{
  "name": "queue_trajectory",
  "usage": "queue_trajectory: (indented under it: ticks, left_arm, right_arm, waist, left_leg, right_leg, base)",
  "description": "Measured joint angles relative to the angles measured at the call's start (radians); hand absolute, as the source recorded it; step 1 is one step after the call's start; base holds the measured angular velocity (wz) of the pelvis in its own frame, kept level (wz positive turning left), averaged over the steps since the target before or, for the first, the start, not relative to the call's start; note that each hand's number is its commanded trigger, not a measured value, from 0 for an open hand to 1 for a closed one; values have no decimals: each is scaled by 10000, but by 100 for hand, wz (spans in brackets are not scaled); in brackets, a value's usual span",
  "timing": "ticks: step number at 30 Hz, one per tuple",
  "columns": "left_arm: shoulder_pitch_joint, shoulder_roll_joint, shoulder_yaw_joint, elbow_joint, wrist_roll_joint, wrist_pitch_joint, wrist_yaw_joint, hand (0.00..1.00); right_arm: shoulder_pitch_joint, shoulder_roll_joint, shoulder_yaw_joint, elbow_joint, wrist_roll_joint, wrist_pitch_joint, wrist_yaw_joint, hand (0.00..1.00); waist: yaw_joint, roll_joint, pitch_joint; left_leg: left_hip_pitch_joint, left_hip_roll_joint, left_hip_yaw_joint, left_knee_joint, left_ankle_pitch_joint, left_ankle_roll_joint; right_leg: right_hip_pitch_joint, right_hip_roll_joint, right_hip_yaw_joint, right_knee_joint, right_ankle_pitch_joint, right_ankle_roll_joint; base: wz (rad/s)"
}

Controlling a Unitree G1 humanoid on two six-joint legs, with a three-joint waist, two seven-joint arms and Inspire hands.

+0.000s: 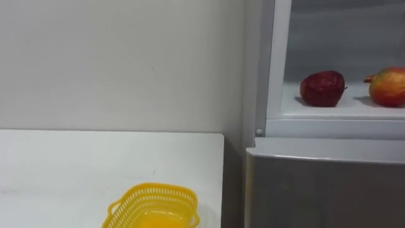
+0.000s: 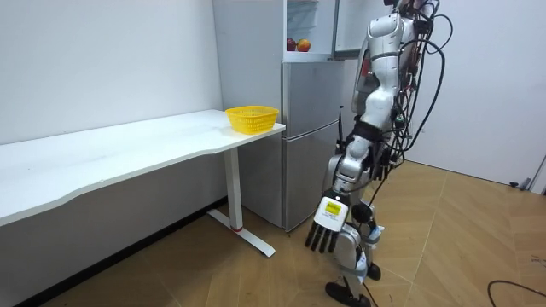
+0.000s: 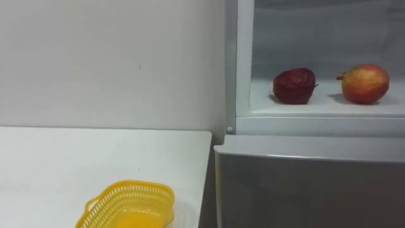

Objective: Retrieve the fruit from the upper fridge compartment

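The grey fridge (image 1: 323,190) stands against the wall with its upper compartment open, the door swung out towards the room view's right, and the lower door shut. The robot stands upright on the wooden floor just in front of it, facing the open compartment. A long white table (image 1: 95,164) runs along the wall beside the fridge, its end close to the fridge's side but apart from it. A yellow plastic basket (image 1: 152,206) with a lattice wall sits on that end of the table, near the corner closest to the fridge. The left hand (image 2: 328,223) hangs low at the robot's side, well below the table top – its fingers straight, pointing down, holding nothing. On the white shelf of the upper compartment lie two fruits side by side and apart – a dark red fruit (image 1: 323,88) nearer the table, and a red-and-yellow pomegranate (image 1: 388,87) further in.
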Motion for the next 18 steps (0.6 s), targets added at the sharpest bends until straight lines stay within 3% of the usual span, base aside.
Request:
queue_trajectory:
  ticks: [7,13,18]
  left_arm:
    - [-515,-54,-1260,-27,1879,200,-319,0]
    - [-628,-19,-1826,-24,2387,197,-413,0]
    - [-686,-13,-1907,-34,2504,227,-596,0]
  right_arm:
    - [-312,258,462,261,81,121,-145,0]
    - [-383,490,733,188,530,156,-469,0]
    - [-441,536,648,-296,957,71,-1208,0]
  waist:
    - [-262,-341,61]
    - [-480,-345,60]
    - [-517,-306,73]
  left_leg:
    - [166,18,334,-47,-1,1]
    - [224,73,521,-230,-3,3]
    - [181,155,722,-250,-2,1]
  right_leg:
    - [-1,34,356,58,-37,10]
    - [-111,89,596,76,-32,16]
    - [-201,131,745,128,-19,-2]
  base:
    - [-13]
    - [-10]
    - [-12]
